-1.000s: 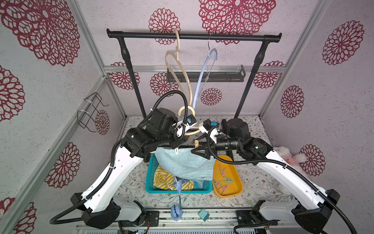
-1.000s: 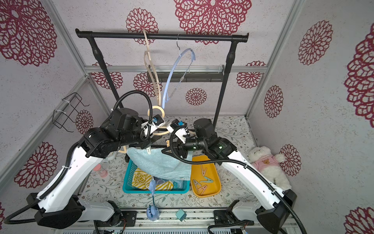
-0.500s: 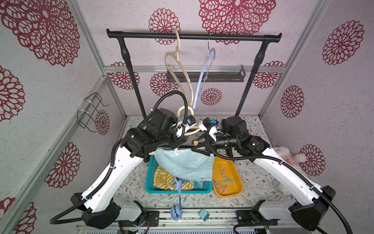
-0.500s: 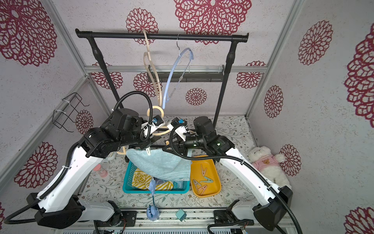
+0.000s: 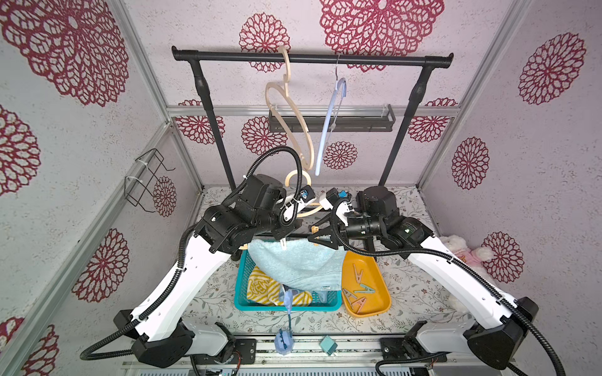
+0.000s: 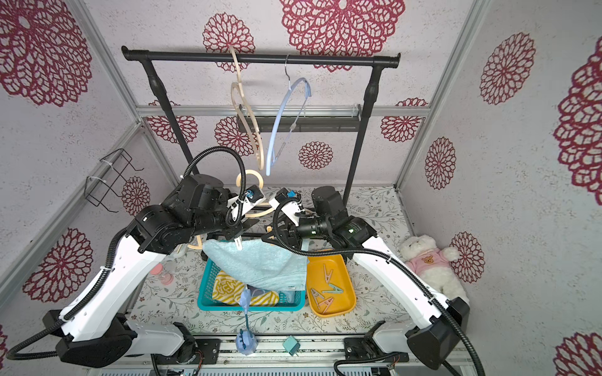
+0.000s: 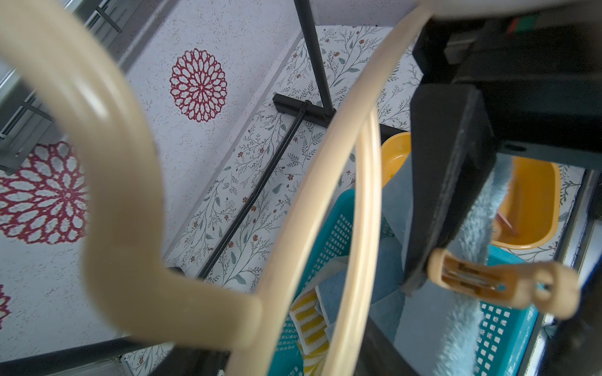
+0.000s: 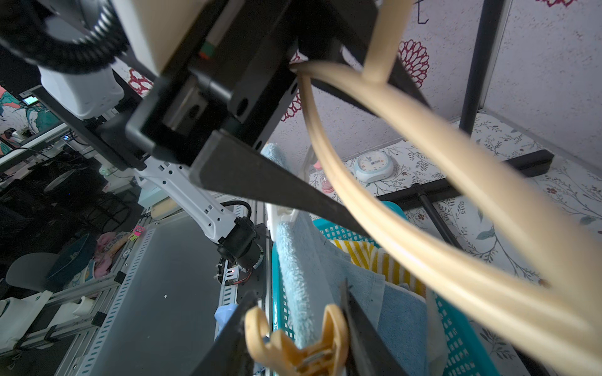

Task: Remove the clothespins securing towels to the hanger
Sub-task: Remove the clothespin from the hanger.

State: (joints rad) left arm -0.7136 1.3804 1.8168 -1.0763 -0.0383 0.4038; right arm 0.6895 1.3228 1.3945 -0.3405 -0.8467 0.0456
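The orange-yellow clothespin sits pinched between the right jaws.

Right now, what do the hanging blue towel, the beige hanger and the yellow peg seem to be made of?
The towel: terry cloth, matte; fuzzy pile shows along its edge. The hanger: smooth, glossy with glints, probably plastic, possibly varnished wood. The peg: shiny moulded plastic, with what looks like a metal spring.

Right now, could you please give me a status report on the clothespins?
Left gripper holding beige hanger. Right gripper pinching yellow clothespin on blue towel. White clothespin also attached. No obstruction seen.
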